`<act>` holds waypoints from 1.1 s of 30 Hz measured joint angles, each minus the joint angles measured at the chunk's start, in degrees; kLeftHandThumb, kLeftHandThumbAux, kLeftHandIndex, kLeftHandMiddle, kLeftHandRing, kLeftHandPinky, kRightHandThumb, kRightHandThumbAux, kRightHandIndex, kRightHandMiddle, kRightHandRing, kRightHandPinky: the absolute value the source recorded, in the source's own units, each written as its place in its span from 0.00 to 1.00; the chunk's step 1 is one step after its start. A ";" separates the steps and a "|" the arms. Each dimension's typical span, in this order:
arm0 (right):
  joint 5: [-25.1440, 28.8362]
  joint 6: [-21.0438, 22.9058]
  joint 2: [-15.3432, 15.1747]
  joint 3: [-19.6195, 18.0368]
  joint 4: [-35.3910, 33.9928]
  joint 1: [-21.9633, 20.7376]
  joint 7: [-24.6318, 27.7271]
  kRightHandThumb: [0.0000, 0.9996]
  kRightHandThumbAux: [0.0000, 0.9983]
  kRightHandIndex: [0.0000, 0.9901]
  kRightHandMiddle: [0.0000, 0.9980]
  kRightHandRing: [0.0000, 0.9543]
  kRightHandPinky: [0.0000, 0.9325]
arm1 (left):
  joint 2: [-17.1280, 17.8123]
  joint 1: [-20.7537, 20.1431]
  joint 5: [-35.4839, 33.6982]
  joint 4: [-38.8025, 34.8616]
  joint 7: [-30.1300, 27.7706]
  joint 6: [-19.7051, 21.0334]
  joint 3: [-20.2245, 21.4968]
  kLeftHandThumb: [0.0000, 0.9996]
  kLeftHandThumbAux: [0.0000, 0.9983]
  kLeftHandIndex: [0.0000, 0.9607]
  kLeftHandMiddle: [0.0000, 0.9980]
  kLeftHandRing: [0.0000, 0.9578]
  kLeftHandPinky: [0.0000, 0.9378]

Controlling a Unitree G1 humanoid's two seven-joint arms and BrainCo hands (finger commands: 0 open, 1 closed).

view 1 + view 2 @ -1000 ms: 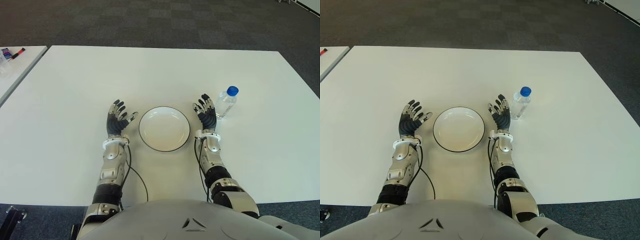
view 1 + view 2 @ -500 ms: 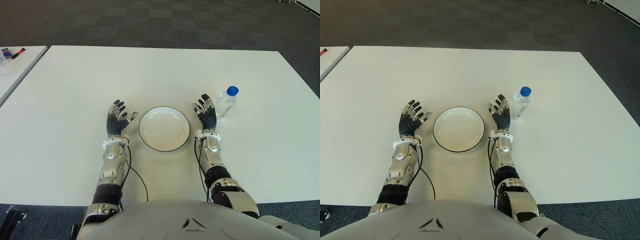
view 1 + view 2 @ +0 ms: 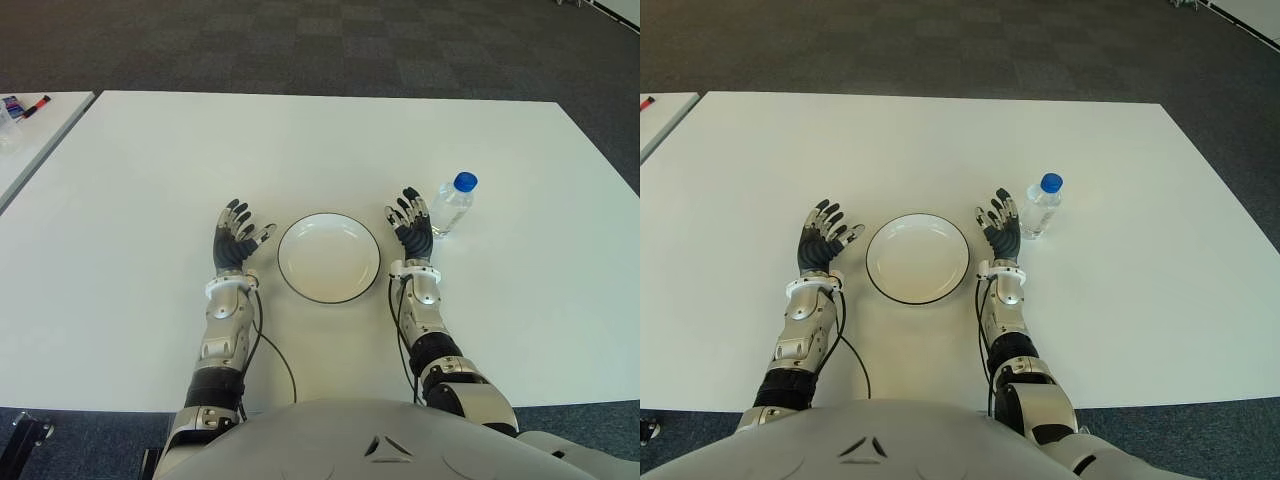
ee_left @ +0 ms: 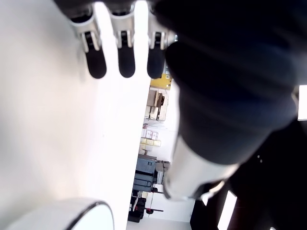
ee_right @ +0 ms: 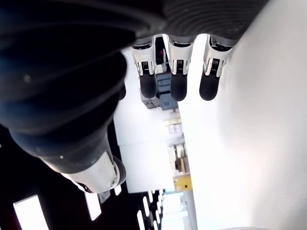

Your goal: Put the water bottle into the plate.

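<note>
Left eye view shows the water bottle upright just beyond the right hand — fingers spread, holding nothing — with the plate between it and the equally spread, empty left hand, likely poised to reach.

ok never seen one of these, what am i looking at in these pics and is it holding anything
This is a humanoid robot seen from its own cameras. The two wide pictures come from its head, looking down at a white table. The two close, dark pictures come from cameras on its wrists, looking along its fingers. On the table a white plate lies between the hands. The left robot hand shows left of the plate, fingers spread, holding nothing. The right robot hand shows right of it, also open and holding nothing. A clear water bottle with a blue cap stands upright just beyond the right hand, not yet grasped. A second table with pens shows at far left.
</note>
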 measured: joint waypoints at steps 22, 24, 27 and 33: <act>-8.55 -13.40 -0.09 5.48 -15.00 7.70 -7.71 0.02 0.85 0.09 0.09 0.09 0.11 | 0.00 -0.01 -0.02 0.29 0.05 -0.71 -0.01 0.05 1.00 0.16 0.18 0.17 0.21; -10.76 -13.58 -0.17 5.78 -15.86 8.08 -8.69 0.01 0.84 0.08 0.08 0.08 0.08 | 0.00 -0.02 0.00 0.30 0.24 -0.73 -0.04 0.05 1.00 0.16 0.18 0.17 0.21; -14.20 -13.62 -0.35 6.35 -16.97 8.87 -10.08 0.00 0.81 0.06 0.06 0.05 0.03 | 0.00 -0.02 0.03 0.30 0.43 -0.73 -0.04 0.05 1.00 0.16 0.18 0.17 0.21; -21.15 -14.37 -1.00 6.74 -17.54 10.24 -13.49 0.00 0.79 0.03 0.04 0.02 0.01 | 0.00 -0.02 0.03 0.31 0.67 -0.73 -0.05 0.05 1.00 0.17 0.19 0.18 0.21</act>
